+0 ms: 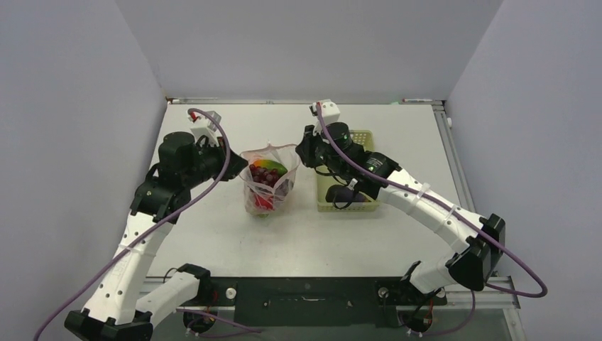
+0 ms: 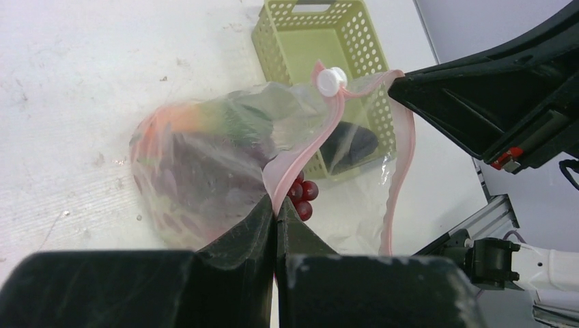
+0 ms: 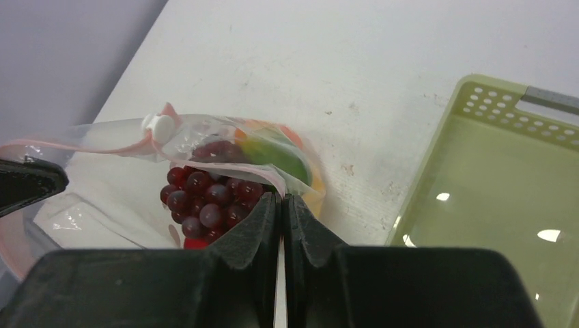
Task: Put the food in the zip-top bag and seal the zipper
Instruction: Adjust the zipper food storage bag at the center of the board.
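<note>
The zip-top bag [image 1: 268, 186] stands on the table between my grippers with its mouth held open. Inside lie dark purple grapes [image 3: 205, 198], a green and yellow-orange piece [image 3: 273, 156] and red pieces. My left gripper [image 2: 276, 205] is shut on the pink zipper strip [image 2: 300, 154] at the bag's left end. My right gripper [image 3: 280, 196] is shut on the strip at the right end. A white slider [image 2: 331, 80] sits on the zipper. A dark eggplant [image 2: 349, 143] lies in the basket, seen through the bag.
The pale green slatted basket [image 1: 365, 138] stands right of the bag, under my right arm, and also shows in the right wrist view [image 3: 491, 184]. The table's back edge meets the wall behind. A metal rail runs along the table's right side.
</note>
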You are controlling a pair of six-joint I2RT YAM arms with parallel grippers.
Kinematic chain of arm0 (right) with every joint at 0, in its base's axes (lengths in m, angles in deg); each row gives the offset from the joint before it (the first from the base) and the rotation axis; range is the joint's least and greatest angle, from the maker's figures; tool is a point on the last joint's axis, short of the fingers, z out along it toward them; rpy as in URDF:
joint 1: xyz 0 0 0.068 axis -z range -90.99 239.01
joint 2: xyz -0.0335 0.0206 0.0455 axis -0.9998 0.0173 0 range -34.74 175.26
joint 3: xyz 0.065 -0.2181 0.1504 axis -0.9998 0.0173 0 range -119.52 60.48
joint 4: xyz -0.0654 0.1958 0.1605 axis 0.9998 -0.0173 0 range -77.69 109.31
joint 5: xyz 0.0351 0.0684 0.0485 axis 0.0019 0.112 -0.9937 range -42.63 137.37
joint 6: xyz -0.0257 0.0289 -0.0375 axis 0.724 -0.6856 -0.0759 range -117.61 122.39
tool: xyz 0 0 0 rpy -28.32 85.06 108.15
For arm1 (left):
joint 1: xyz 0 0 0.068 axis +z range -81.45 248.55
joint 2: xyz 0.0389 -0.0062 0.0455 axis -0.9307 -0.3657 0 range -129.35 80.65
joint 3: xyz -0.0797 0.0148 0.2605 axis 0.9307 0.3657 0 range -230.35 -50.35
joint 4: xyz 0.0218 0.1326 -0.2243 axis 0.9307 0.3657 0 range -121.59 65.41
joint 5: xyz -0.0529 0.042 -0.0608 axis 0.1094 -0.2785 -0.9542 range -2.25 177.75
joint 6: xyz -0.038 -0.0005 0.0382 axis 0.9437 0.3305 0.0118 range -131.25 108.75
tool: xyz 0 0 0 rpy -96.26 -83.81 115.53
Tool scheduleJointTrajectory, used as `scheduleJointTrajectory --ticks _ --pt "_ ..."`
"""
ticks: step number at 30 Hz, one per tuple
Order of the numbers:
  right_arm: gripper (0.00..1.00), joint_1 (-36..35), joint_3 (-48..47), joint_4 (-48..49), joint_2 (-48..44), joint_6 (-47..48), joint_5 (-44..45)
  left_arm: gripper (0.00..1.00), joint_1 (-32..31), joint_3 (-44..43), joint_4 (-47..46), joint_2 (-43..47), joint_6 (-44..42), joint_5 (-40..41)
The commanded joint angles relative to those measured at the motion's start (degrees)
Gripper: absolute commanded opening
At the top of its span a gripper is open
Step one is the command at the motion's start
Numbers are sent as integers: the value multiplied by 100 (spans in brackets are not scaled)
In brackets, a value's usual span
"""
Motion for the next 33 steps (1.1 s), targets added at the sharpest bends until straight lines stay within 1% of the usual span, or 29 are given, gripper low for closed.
scheduleJointTrajectory --ticks 1,4,8,9,11,16,18,23,27,33 --pt "5 213 422 386 103 -233 -158 0 24 178 -492 -5 -165 -70" --pt "6 291 612 417 66 -256 -195 0 24 364 -643 -62 -189 -231" --pt "13 339 622 316 -1 -226 -220 0 24 626 -951 -22 -212 -438" --pt "19 348 591 277 -31 -217 -210 0 24 682 -996 -11 -216 -464" --pt "35 357 522 183 -114 -170 -145 0 24 764 -1026 7 -244 -485" --pt "65 452 425 -135 -315 0 40 0 24 959 -1048 86 -316 -454" --pt "72 510 415 -253 -402 54 99 0 22 1014 -1011 111 -343 -428" --pt "78 694 448 -602 -677 261 338 0 16 1146 -899 195 -413 -297" --pt "83 975 490 -967 -885 464 432 0 11 1244 -864 291 -436 -259" --pt "85 1417 544 -1558 -904 867 181 0 -13 1323 -855 357 -419 -265"
